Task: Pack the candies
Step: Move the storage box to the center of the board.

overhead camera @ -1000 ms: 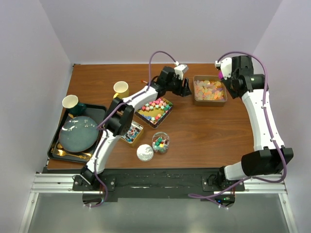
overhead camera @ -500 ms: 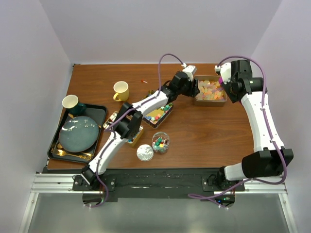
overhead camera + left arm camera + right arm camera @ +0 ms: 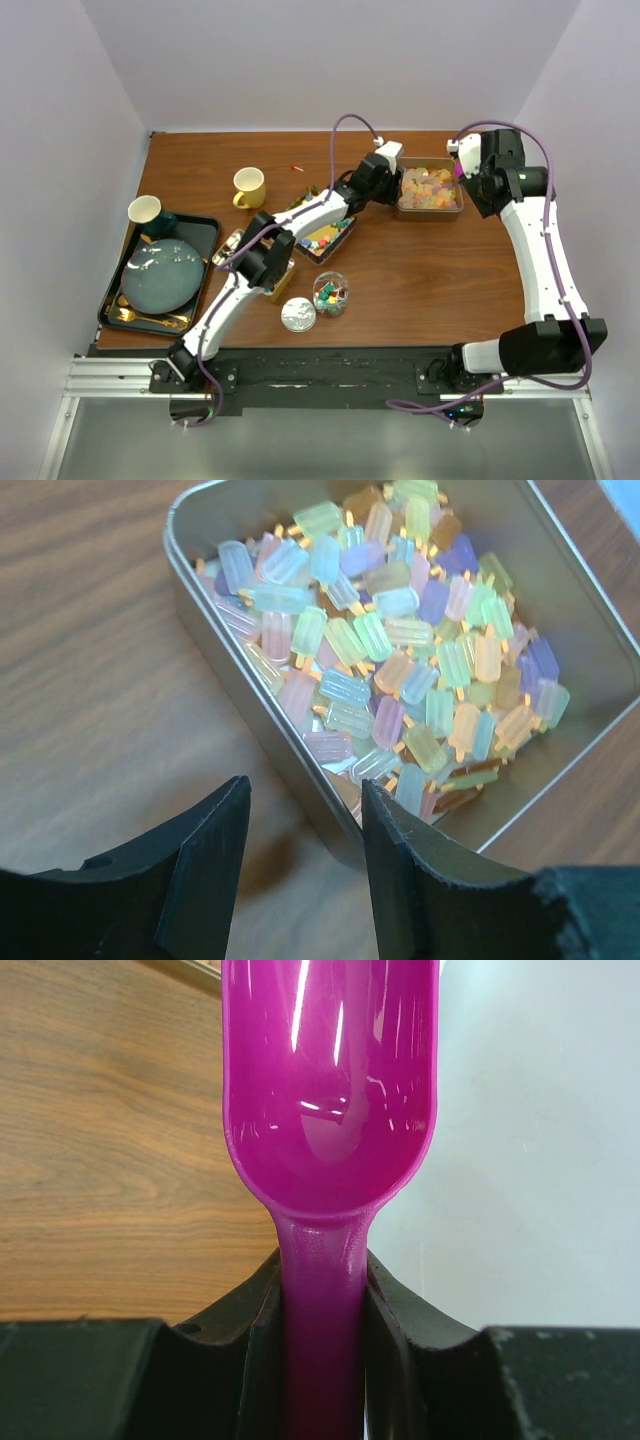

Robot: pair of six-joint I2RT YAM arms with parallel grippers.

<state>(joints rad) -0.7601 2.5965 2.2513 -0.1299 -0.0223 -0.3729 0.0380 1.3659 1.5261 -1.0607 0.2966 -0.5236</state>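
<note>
sitting between pale walls (image 3: pixel 300 60), wooden table (image 3: pixel 420 270)

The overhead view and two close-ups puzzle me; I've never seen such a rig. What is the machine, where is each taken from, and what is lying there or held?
Two white robot arms are bolted at the near edge of a table. The wide picture comes from a fixed camera above and behind them; each close-up comes from a camera on one wrist, looking past that arm's end. The left arm's fingers are open and empty at the wall of a metal tin holding pastel candies. The right arm's fingers are shut on a purple scoop, which looks empty. Also on the table: more bright candies, a glass jar, a yellow mug and a dark plate.
</note>
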